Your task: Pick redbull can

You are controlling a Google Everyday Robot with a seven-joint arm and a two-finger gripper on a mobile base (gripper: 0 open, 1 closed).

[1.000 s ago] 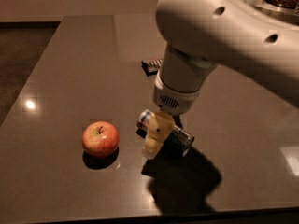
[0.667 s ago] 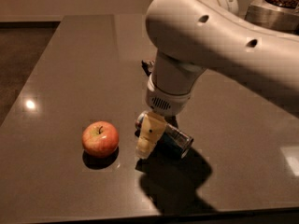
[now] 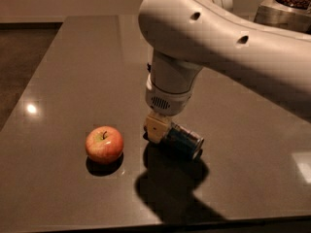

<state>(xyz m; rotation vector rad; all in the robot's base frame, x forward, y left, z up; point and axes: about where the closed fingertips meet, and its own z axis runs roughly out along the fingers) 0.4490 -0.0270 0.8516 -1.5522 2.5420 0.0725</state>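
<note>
Redbull can (image 3: pixel 185 141) lies on its side on the dark table (image 3: pixel 73 81), near the apple (image 3: pixel 104 144) but apart from it. Gripper (image 3: pixel 158 128) is down at the can's end nearer the apple, touching it or nearly so. The wrist hides the rest, so we cannot tell whether it is open or clamped. We judge the step to be the grasp itself, can not yet lifted. Next move calls for a firm hold across the round body, then a straight lift, lest it roll.
</note>
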